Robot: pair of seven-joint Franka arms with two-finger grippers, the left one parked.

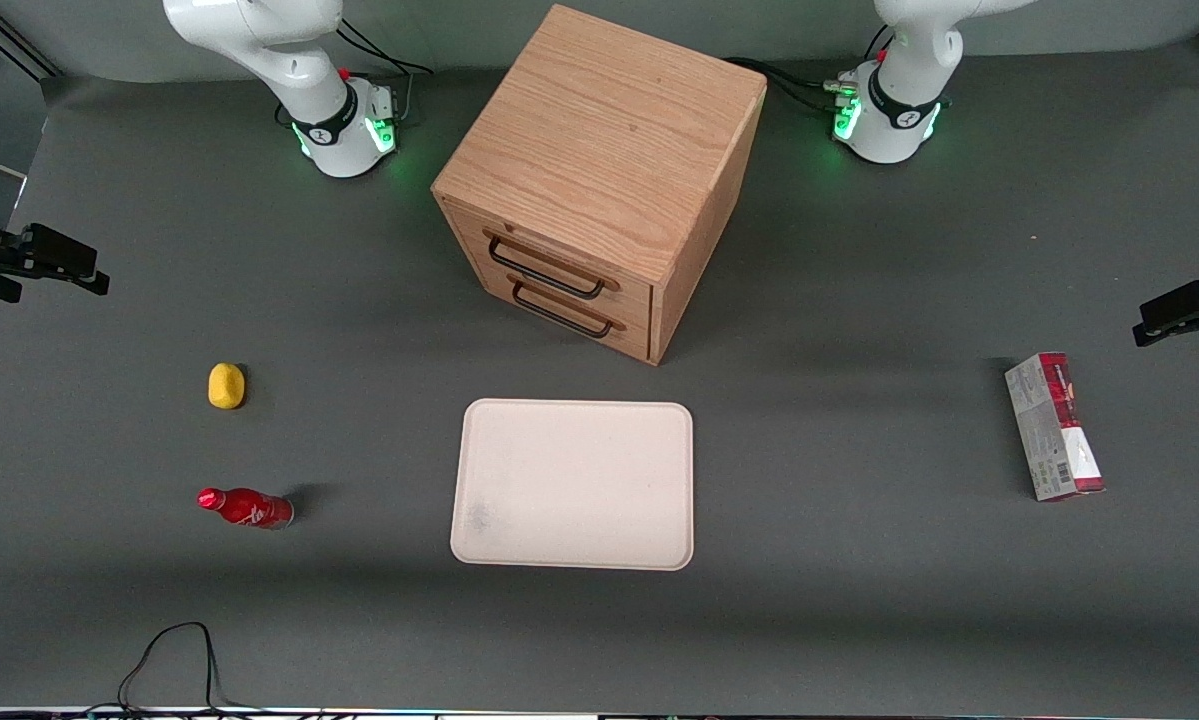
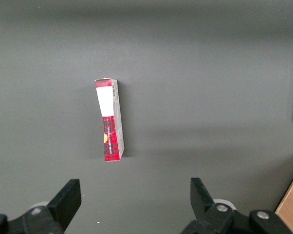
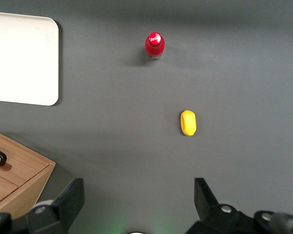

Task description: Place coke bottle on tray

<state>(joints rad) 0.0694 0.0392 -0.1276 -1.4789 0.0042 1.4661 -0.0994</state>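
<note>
Right gripper (image 3: 137,204) hangs high over the table, fingers spread wide and empty.

Nearest below it lies a yellow lemon-like lump (image 3: 188,123), and nearer the front camera stands the coke bottle (image 1: 246,507) (upright on the grey mat, red cap on). The cream tray (image 1: 573,484) sits well apart from the bottle, bare, in front of the wooden drawer cabinet (image 1: 599,180). A red-and-grey carton (image 1: 1054,426) lies toward the parked arm's end.

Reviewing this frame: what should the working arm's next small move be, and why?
Probably carry the open end effector toward the coke bottle. It stands upright on the table, nearer the front camera than the yellow lump, untouched, beside the tray.
</note>
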